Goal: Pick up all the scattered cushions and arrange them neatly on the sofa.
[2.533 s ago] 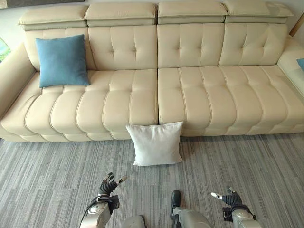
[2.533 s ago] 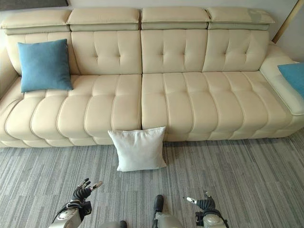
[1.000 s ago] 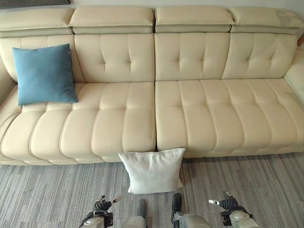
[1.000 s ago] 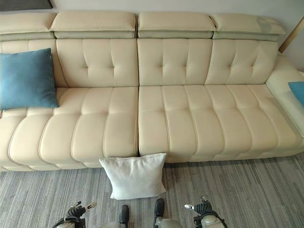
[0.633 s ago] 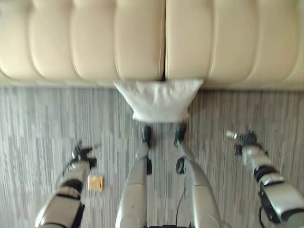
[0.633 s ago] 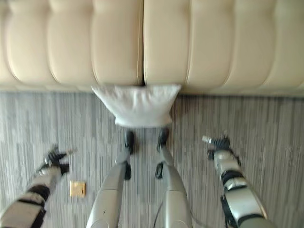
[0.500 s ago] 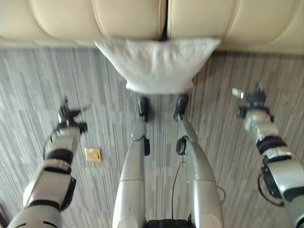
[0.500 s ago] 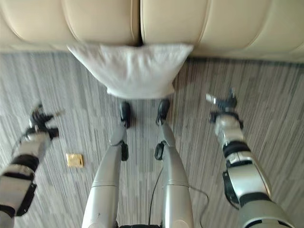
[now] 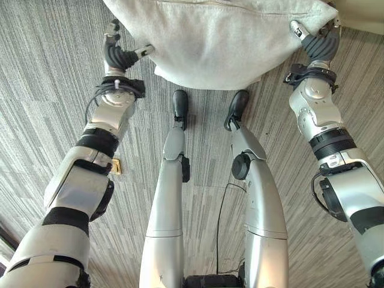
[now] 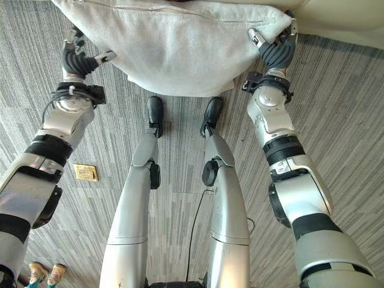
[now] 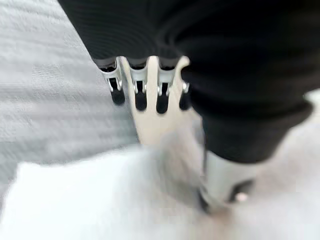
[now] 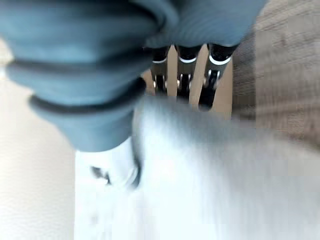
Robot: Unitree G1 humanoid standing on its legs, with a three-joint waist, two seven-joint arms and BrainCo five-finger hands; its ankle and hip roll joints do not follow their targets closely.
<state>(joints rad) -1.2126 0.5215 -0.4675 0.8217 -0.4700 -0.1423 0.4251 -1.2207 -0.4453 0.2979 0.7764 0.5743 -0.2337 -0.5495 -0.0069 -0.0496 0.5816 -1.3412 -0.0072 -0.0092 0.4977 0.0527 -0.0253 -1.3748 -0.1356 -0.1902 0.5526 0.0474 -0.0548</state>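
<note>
On the grey striped carpet (image 9: 54, 72), against the base of the cream sofa (image 10: 342, 18), we see the white cushion (image 10: 180, 54) propped upright, not yet lifted. We have our left hand (image 9: 118, 57) at its left edge, thumb resting on the fabric and fingers reaching past the edge, nothing clamped. Our right hand (image 10: 275, 51) sits at the cushion's right corner; whether its fingers grip the fabric we cannot tell. A small tan square (image 10: 86, 173) lies on the carpet by our left arm; any print on it is too small to read
</note>
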